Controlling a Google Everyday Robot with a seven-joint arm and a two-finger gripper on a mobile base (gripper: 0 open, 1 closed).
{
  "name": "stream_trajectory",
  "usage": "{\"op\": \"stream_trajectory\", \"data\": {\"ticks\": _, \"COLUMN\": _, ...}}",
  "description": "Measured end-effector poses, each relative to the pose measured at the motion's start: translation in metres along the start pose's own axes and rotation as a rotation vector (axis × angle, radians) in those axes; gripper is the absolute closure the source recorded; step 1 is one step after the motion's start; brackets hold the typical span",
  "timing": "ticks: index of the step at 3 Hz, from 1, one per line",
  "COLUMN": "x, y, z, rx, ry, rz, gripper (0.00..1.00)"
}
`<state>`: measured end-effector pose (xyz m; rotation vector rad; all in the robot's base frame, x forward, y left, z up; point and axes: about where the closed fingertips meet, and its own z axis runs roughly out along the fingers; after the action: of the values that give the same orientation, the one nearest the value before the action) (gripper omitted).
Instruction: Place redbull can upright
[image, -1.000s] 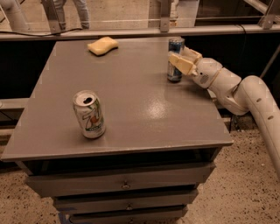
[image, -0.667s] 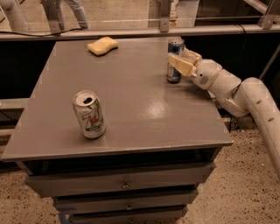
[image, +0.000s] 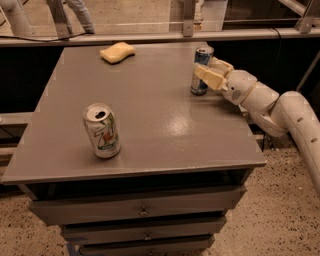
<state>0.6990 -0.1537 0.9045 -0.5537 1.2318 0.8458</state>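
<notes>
The redbull can (image: 201, 62), slim, blue and silver, stands upright on the grey table (image: 150, 120) near its far right edge. My gripper (image: 212, 71) reaches in from the right at the can's mid height, with one cream finger (image: 206, 78) across the can's front and the other behind its right side. The jaws are opening around the can, and its base rests on the tabletop.
A white-and-green 7UP can (image: 102, 130) stands upright at the front left of the table. A yellow sponge (image: 117, 52) lies at the far middle. My white arm (image: 280, 107) hangs off the table's right edge. Drawers sit below the tabletop, and a rail runs behind it.
</notes>
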Motion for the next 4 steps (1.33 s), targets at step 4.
{"op": "stream_trajectory", "data": {"ticks": 4, "x": -0.036, "y": -0.020, "z": -0.062, "rx": 0.079, "ry": 0.136, "rz": -0.081, "gripper": 0.00}}
